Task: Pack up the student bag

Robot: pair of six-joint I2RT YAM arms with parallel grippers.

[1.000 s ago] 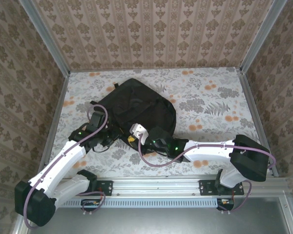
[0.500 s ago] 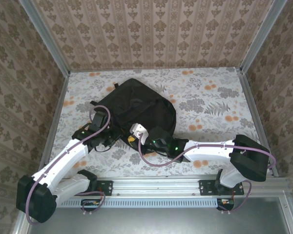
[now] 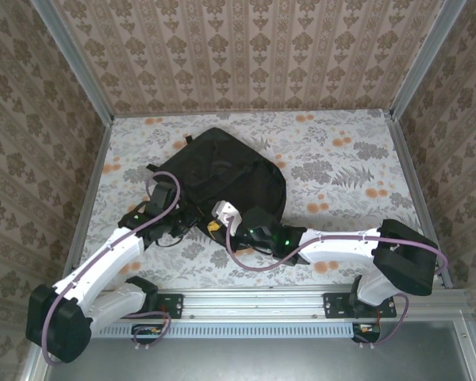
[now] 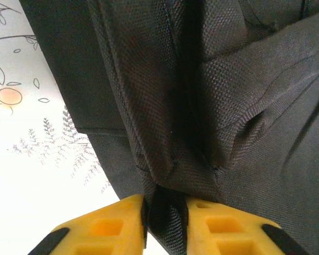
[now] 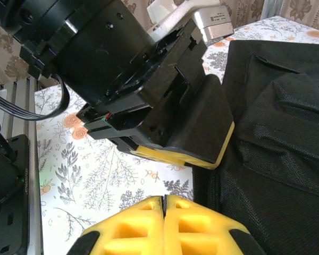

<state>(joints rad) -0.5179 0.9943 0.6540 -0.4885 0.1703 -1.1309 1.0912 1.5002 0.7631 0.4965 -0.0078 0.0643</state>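
My right gripper (image 5: pixel 164 204) has its yellow fingers pressed flat together with nothing between them, just beside the near edge of the large black soft fabric backpack (image 3: pixel 230 171). Immediately left of it, my left gripper (image 4: pixel 165 212) stands narrow, pinching a fold of that near edge. The backpack lies flat on the floral-patterned white table (image 3: pixel 341 167), left of centre, extending toward the far side.

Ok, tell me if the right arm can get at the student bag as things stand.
Probably yes: the right tool, shut, sits beside the student bag, with bare fabric alongside it. The left tool, pinching a fold, crowds the space just ahead.
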